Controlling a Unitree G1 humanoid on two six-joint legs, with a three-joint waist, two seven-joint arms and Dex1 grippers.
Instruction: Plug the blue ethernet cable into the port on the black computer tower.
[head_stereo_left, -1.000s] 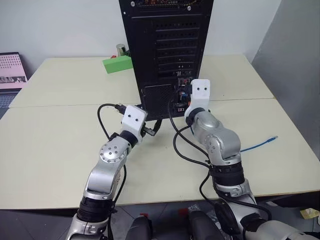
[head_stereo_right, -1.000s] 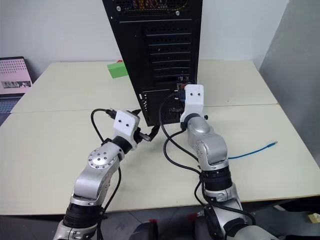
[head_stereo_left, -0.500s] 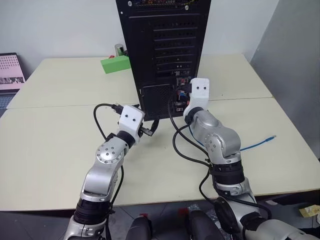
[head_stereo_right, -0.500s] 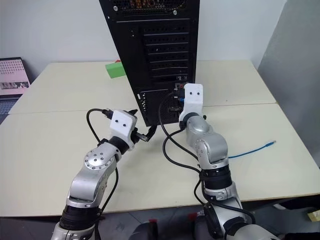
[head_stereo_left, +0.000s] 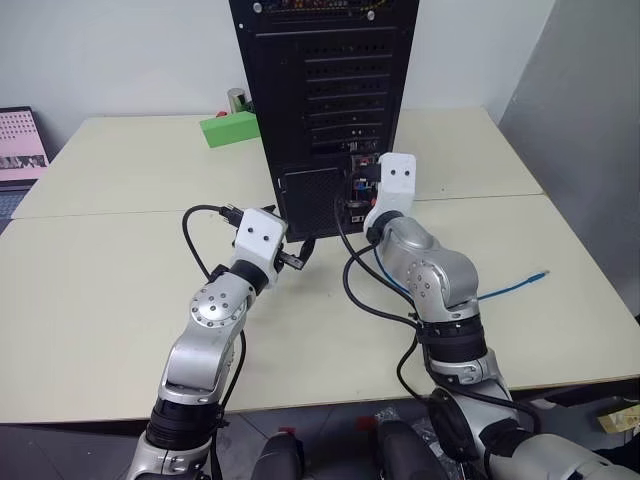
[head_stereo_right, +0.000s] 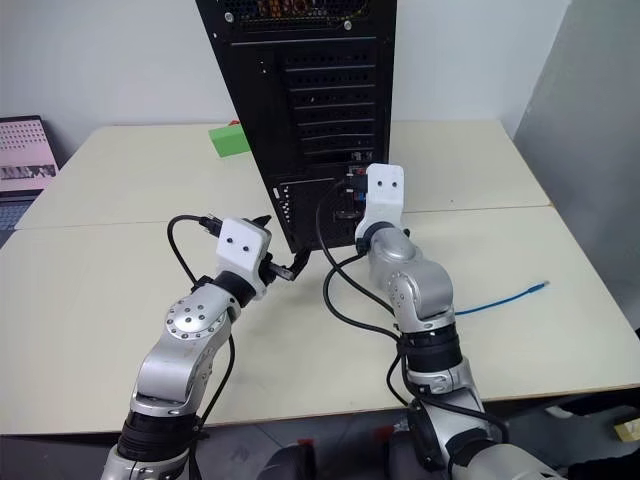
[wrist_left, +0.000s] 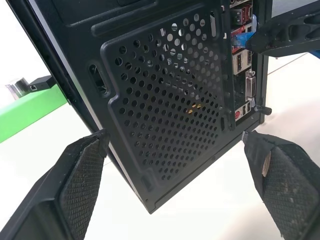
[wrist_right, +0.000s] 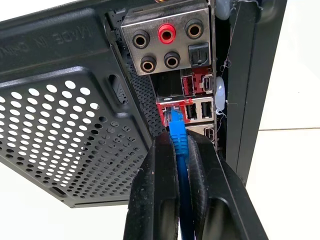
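Nothing moved; right gripper (wrist_right: 181, 150) level, pinching blue ethernet cable (wrist_right: 177, 131)

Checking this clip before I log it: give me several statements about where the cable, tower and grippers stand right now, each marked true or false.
1. The right gripper is shut on the blue ethernet cable. True.
2. The cable's plug end is at the connector strip on the back of the black computer tower. True; whether it is fully seated cannot be told.
3. The left gripper clamps the tower's vent panel. False: its jaws stand open, apart from the tower.
4. The cable's free end lies on the table on the robot's left. False: it lies on the robot's right.
5. A green block sits on the table beside the tower. True.
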